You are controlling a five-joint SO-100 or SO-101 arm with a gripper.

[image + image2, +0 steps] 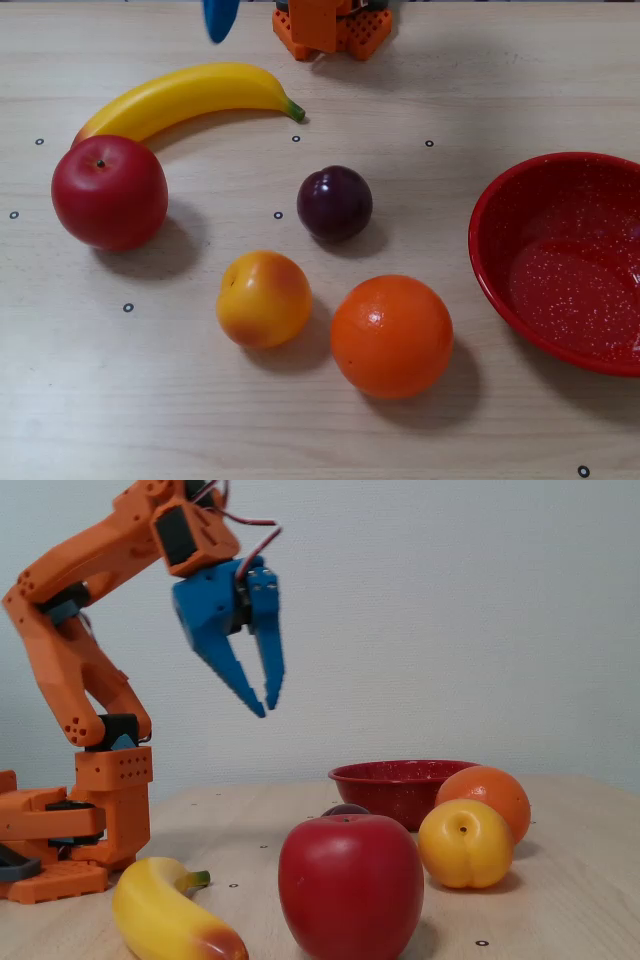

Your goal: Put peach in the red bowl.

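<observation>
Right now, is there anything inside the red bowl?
Empty. The view from above shows only the speckled inside of the red bowl. The peach sits on the table beside the orange.

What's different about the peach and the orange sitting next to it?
The peach is smaller than the orange. The peach is yellow-orange with a reddish blush, while the orange is one even orange all over. In the low side fixed view the peach shows a small dark stem dimple; the orange behind it shows none. Both are round, rest on the table and lie apart from the red bowl.
</observation>
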